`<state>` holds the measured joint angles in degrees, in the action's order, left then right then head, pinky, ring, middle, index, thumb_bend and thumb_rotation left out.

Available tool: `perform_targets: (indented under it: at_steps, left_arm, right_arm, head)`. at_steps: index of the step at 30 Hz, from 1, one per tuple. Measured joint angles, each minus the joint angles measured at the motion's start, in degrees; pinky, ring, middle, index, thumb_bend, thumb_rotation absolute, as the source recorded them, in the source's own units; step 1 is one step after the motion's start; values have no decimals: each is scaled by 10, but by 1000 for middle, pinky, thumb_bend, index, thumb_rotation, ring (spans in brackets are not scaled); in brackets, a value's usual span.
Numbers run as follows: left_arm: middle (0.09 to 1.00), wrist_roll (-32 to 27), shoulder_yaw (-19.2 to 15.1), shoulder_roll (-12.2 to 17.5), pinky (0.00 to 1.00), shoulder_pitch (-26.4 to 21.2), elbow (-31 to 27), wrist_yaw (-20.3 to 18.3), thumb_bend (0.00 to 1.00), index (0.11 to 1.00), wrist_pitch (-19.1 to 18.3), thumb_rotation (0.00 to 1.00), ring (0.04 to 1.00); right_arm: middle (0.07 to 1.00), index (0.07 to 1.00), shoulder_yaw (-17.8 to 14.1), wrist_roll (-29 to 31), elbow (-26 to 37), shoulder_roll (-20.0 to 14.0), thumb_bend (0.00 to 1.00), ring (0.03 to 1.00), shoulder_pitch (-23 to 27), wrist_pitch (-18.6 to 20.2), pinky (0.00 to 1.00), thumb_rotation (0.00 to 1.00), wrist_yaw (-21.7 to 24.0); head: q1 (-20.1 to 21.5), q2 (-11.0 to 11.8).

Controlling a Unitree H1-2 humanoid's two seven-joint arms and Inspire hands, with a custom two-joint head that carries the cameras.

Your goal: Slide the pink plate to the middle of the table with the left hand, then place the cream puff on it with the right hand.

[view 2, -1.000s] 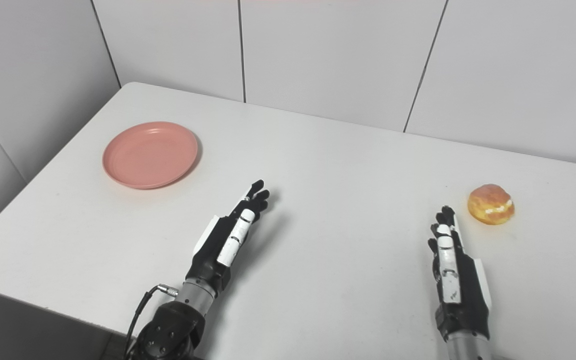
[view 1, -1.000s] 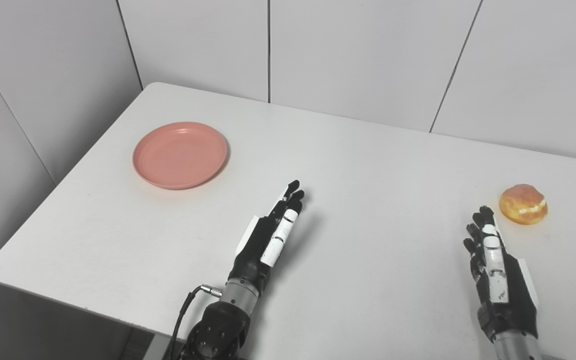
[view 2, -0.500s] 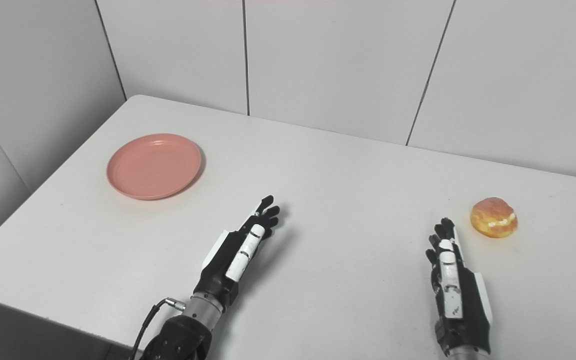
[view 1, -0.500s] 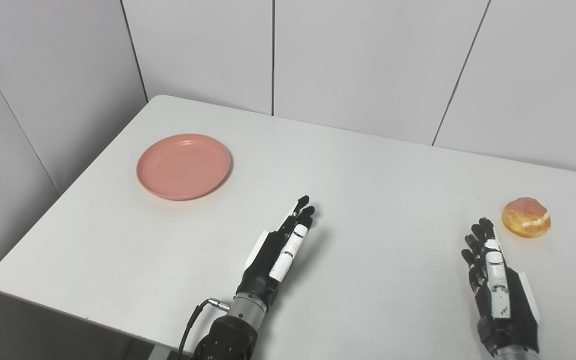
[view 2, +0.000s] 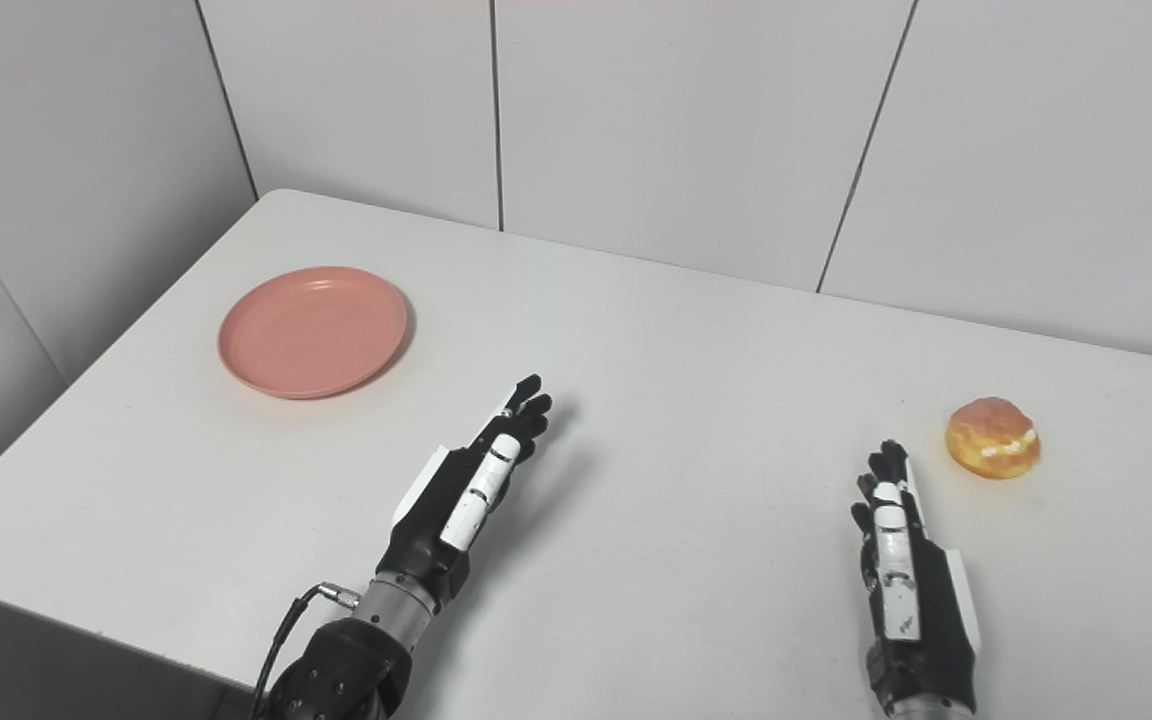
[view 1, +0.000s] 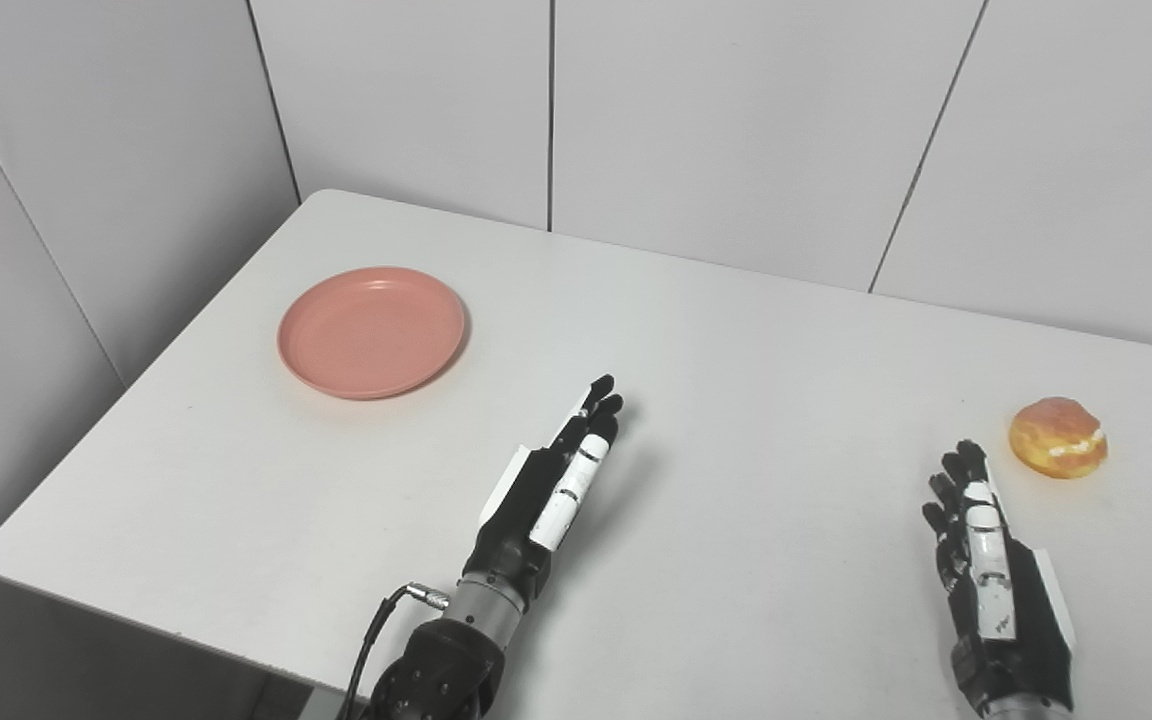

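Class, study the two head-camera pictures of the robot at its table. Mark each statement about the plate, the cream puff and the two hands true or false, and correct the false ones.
1. The pink plate is bare. True.
2. The cream puff lies on the plate. False: it sits on the table, far to the right.
3. The left hand touches the plate. False: it is apart from it, nearer the table's middle.
4. The right hand holds nothing. True.
5. The cream puff lies just beyond the right hand's fingertips. True.
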<state>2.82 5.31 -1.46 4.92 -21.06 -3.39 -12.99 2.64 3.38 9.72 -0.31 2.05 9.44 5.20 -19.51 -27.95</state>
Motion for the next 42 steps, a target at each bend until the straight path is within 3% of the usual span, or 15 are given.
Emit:
perform_targets:
  at_steps: [7, 16, 20, 26, 32, 42]
  left_arm:
    - [987, -39, -29, 16, 998, -16, -63, -12, 488, 972, -59, 1000, 970]
    - [987, -75, -51, 38, 989, -69, -143, -16, 435, 980, -133, 1000, 972]
    - [956, -85, -61, 51, 931, -91, -161, -12, 446, 952, -138, 1000, 933]
    - [947, -97, -110, 80, 910, -116, -154, -3, 476, 932, -138, 1000, 928]
    - [931, -116, -169, 109, 901, -139, -91, 4, 437, 914, -114, 1000, 919]
    - [910, -123, -214, 145, 883, -183, -68, 22, 392, 898, -86, 1000, 893]
  right_arm:
    - [1000, 1000, 2, -7, 0, 0, 157, 1000, -4, 0, 1000, 1000, -7]
    - [1000, 1000, 4, -10, -4, 0, 143, 1000, -2, 0, 1000, 1000, -8]
    - [1000, 1000, 4, -13, -8, 1, 149, 1000, -2, 0, 1000, 1000, -8]
    - [1000, 1000, 5, -16, -13, 1, 152, 1000, -2, -2, 1000, 1000, -8]
    - [1000, 1000, 4, -14, -13, 1, 142, 1000, -1, -2, 1000, 1000, -6]
    - [1000, 1000, 4, -12, -13, 1, 152, 1000, -2, -2, 1000, 1000, -7]
  head:
    - [-1, -1]
    - [0, 1]
    - [3, 1]
    - [3, 0]
    - [3, -2]
    - [2, -3]
